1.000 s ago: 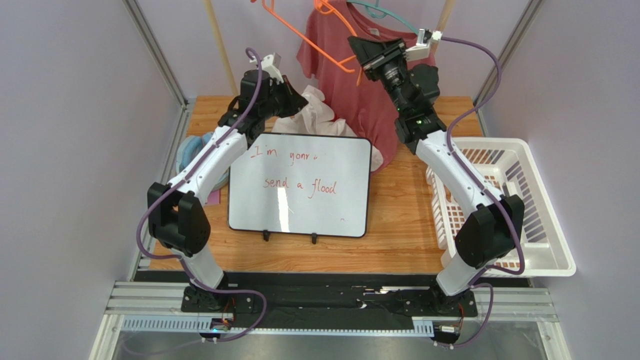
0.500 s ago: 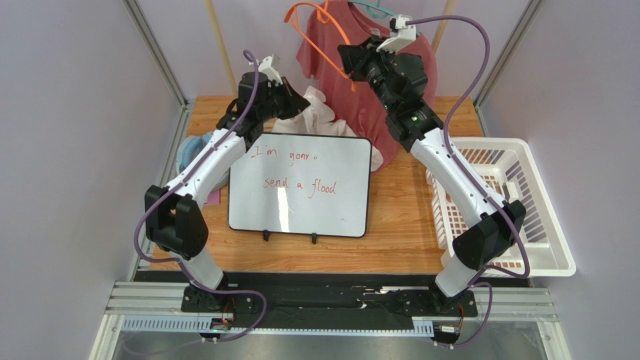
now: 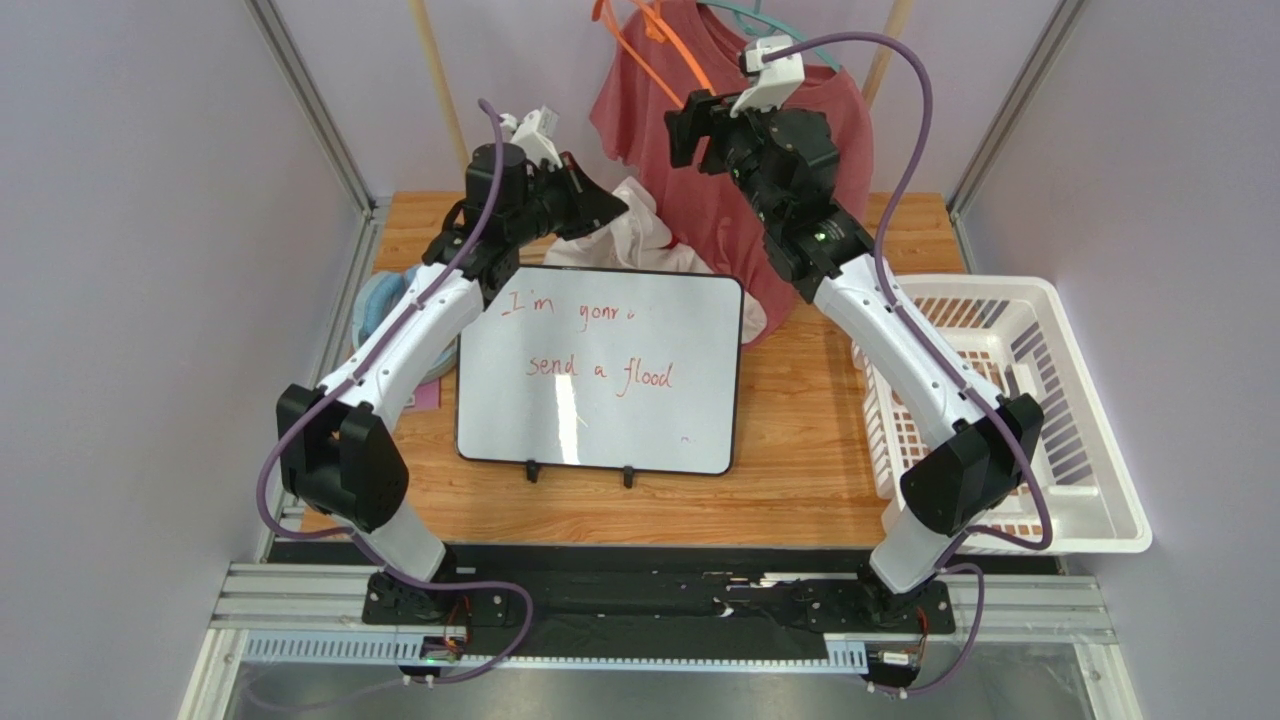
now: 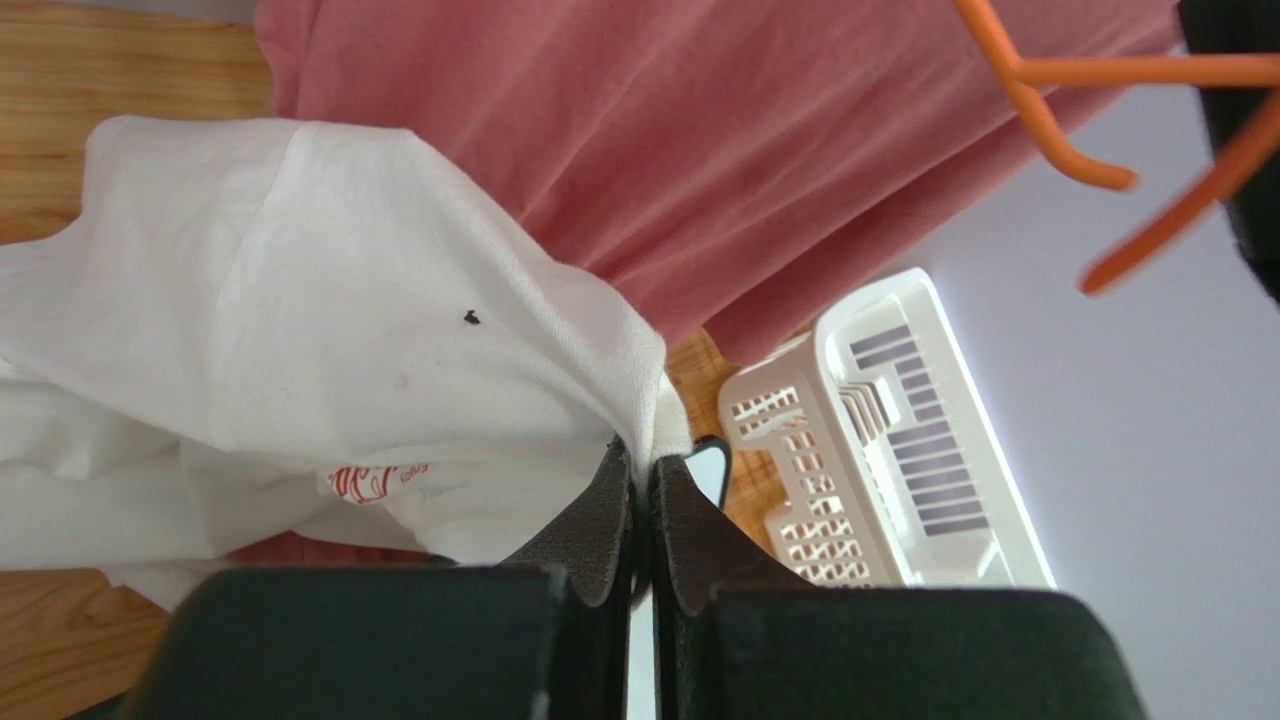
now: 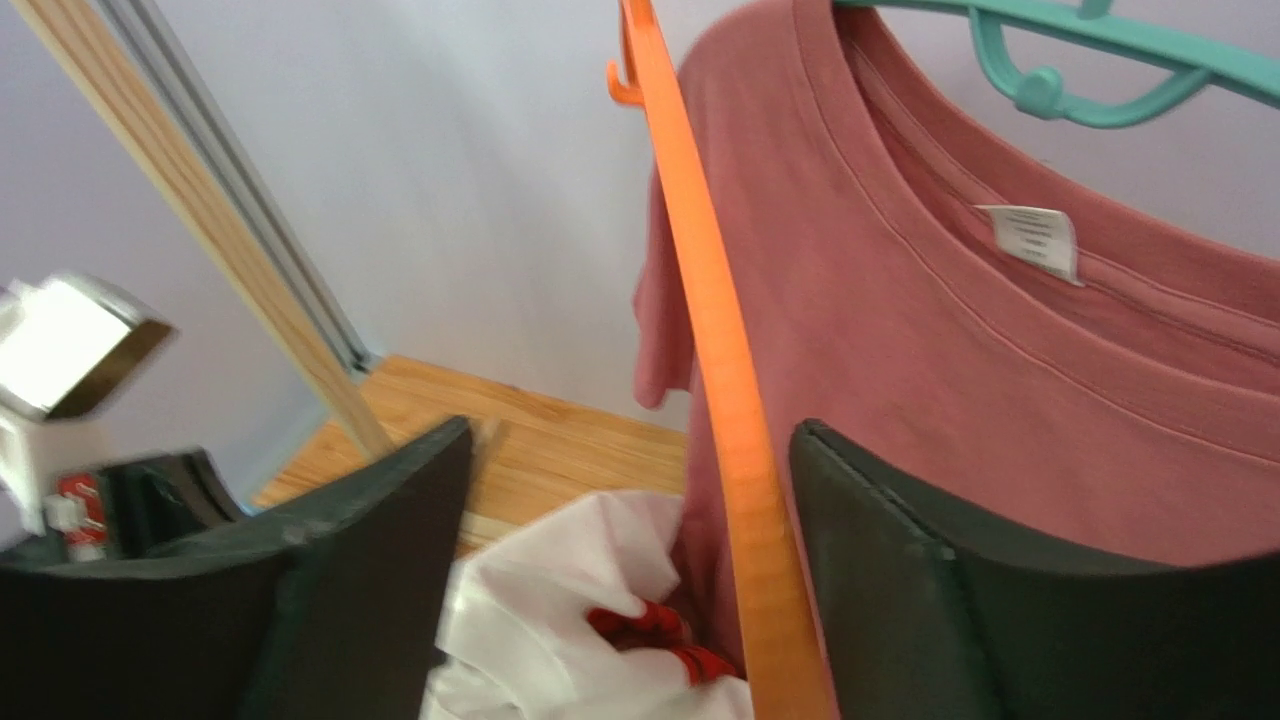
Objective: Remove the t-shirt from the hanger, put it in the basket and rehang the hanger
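A white t-shirt (image 3: pixel 643 225) lies bunched on the table behind the whiteboard. My left gripper (image 3: pixel 609 203) is shut on a fold of this white t-shirt (image 4: pixel 301 300), the cloth pinched between the tips of the left gripper (image 4: pixel 649 473). A bare orange hanger (image 3: pixel 658 30) hangs from the rail at the back. My right gripper (image 5: pixel 631 432) stands open, and the orange hanger's bar (image 5: pixel 714 345) runs between its jaws near the right one. In the top view the right gripper (image 3: pixel 684 132) is up beside a red t-shirt (image 3: pixel 721 225).
The red t-shirt (image 5: pixel 977 375) hangs on a teal hanger (image 5: pixel 1082 60) just behind the orange one. A whiteboard (image 3: pixel 601 368) with red writing covers the table's middle. A white basket (image 3: pixel 1052 405) stands at the right, a blue object (image 3: pixel 376 308) at the left edge.
My right gripper has gone from shut on the orange hanger to open, after lowering it a little. The left gripper keeps its hold on the white t-shirt.
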Available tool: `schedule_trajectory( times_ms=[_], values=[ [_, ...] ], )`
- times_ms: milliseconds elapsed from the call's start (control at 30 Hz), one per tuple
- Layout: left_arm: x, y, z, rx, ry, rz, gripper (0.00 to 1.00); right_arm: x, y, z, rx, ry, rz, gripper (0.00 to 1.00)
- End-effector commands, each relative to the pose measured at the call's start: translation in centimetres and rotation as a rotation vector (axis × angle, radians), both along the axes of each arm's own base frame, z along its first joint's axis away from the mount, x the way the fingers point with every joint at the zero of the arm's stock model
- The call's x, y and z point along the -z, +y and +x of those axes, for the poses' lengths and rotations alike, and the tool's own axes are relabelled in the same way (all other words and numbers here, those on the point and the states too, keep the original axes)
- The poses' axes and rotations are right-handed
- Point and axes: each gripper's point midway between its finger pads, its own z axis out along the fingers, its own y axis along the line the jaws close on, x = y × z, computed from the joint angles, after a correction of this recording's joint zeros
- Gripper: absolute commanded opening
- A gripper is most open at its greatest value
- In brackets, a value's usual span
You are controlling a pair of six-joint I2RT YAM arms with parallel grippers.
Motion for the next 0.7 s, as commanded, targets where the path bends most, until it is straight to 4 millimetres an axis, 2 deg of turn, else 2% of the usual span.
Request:
schedule_trajectory(
  times_ms=[0, 67, 100, 133, 167, 200, 233, 267, 300, 333, 367, 400, 433, 500, 533, 567, 667],
  values=[
    [-6.2, -0.5, -2.2, 0.076, -0.112, -0.092, 0.0, -2.7, -2.8, -2.9, 0.055, -0.038, -0.046, 0.87],
    [-6.9, -0.9, -2.9, 0.114, -0.112, -0.115, 0.0, -1.6, -3.4, -3.7, 0.062, -0.004, -0.068, 0.92],
    [-7.3, -1.1, -3.1, 0.125, -0.115, -0.126, 0.0, -2.5, -4.1, -4.7, 0.067, -0.016, -0.058, 0.96],
    [-7.9, -1.4, -3.7, 0.152, -0.124, -0.139, 0.0, -2.2, -4.7, -5.3, 0.075, -0.006, -0.058, 0.97],
    [-8.2, -1.6, -4.0, 0.166, -0.127, -0.145, 0.0, -0.8, -5.1, -5.6, 0.079, 0.022, -0.062, 1.0],
    [-9.0, -1.8, -4.3, 0.178, -0.14, -0.154, 0.0, -1.4, -6.3, -6.8, 0.091, 0.01, -0.046, 1.0],
    [-9.5, -2.1, -5.0, 0.199, -0.147, -0.157, 0.0, -1.2, -7.0, -7.1, 0.102, 0.015, -0.04, 1.0],
    [-10.0, -2.4, -5.4, 0.213, -0.156, -0.16, 0.0, -0.9, -7.6, -7.5, 0.113, 0.024, -0.031, 1.0],
    [-11.2, -2.7, -5.9, 0.227, -0.178, -0.166, 0.0, 0.4, -8.6, -7.6, 0.135, 0.046, -0.036, 1.0],
    [-11.5, -3.3, -6.6, 0.256, -0.179, -0.166, 0.0, -0.4, -9.5, -8.5, 0.143, 0.028, -0.016, 1.0],
    [-12.0, -3.7, -7.1, 0.276, -0.183, -0.171, 0.0, -0.1, -10.1, -8.8, 0.15, 0.032, -0.01, 1.0],
    [-13.2, -4.1, -7.7, 0.298, -0.203, -0.181, 0.0, 1.2, -10.5, -8.8, 0.151, 0.054, -0.004, 1.0],
    [-13.7, -5.0, -8.7, 0.337, -0.208, -0.19, 0.0, 0.7, -10.7, -9.7, 0.125, 0.035, 0.018, 1.0],
    [-15.0, -5.6, -9.6, 0.358, -0.24, -0.195, 0.0, 1.3, -10.1, -10.2, 0.064, 0.033, 0.049, 1.0],
    [-15.3, -6.2, -10.3, 0.368, -0.241, -0.195, 0.0, 2.7, -8.4, -10.8, -0.036, 0.028, 0.035, 1.0],
    [-15.7, -6.4, -10.6, 0.373, -0.258, -0.192, 0.0, 2.4, -7.7, -11.5, -0.091, -0.002, 0.038, 1.0],
    [-16.5, -7.4, -11.6, 0.402, -0.265, -0.204, 0.0, 4.6, -4.5, -13.1, -0.303, -0.058, -0.013, 1.0]
  ],
)
